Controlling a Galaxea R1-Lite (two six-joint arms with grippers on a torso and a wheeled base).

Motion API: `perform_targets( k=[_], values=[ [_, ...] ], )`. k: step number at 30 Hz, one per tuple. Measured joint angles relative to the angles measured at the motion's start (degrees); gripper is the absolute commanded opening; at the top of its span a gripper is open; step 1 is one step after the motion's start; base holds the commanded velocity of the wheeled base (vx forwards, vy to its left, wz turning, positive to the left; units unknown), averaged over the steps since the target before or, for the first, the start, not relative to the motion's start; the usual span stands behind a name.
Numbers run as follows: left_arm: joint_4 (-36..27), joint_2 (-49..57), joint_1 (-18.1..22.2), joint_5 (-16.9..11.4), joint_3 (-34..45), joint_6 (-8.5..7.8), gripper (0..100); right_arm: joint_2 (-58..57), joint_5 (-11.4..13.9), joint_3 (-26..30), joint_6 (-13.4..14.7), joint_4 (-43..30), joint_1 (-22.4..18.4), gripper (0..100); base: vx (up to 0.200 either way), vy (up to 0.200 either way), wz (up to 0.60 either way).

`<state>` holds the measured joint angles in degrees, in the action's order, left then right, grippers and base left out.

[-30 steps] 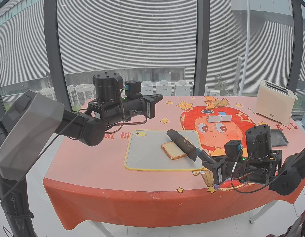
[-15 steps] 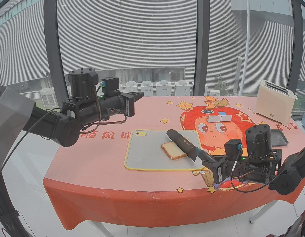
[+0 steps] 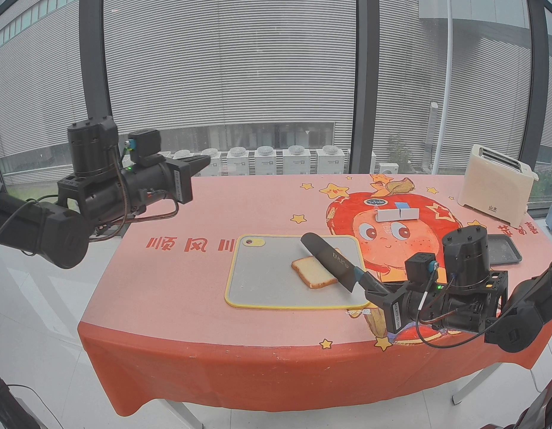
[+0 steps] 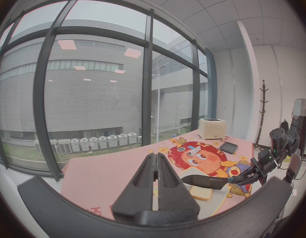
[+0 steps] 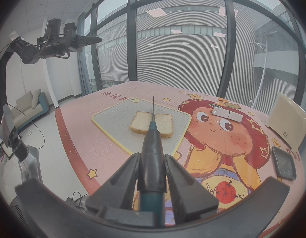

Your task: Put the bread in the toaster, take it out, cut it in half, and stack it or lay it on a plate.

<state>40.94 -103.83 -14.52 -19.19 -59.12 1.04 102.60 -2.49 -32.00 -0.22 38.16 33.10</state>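
Observation:
A slice of toasted bread lies flat on the grey, yellow-rimmed cutting board. My right gripper is shut on the handle of a dark knife; its blade hangs edge-down over the middle of the bread. The knife lines up with the slice's centre in the right wrist view. My left gripper is shut and empty, held high beyond the table's far left corner. The cream toaster stands at the far right, and a small dark plate lies in front of it.
A small white and blue block rests on the cartoon print of the orange tablecloth. The far left part of the table is bare cloth. Windows stand close behind the table.
My left arm has swung away to the left, from above the cutting board's far side to beyond the table's left corner. The right gripper, knife and bread have stayed put.

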Motion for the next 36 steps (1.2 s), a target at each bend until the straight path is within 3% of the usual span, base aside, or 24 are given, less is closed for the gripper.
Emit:
perform_targets(
  k=[9,22,36],
  values=[
    [-0.6,6.31,1.22,1.65,4.83,0.11,0,0.68,-0.22,-0.11,-0.05,0.16,0.04,0,0.0,0.0,0.0],
    [-0.46,15.06,4.74,1.38,13.37,0.16,0,0.84,-0.27,-0.22,0.0,0.21,0.24,0,0.0,0.0,0.0],
    [-0.56,20.42,6.5,1.71,17.34,0.4,0,0.55,-0.16,-0.96,0.24,0.29,-0.02,0,0.0,0.0,0.0]
  ],
)
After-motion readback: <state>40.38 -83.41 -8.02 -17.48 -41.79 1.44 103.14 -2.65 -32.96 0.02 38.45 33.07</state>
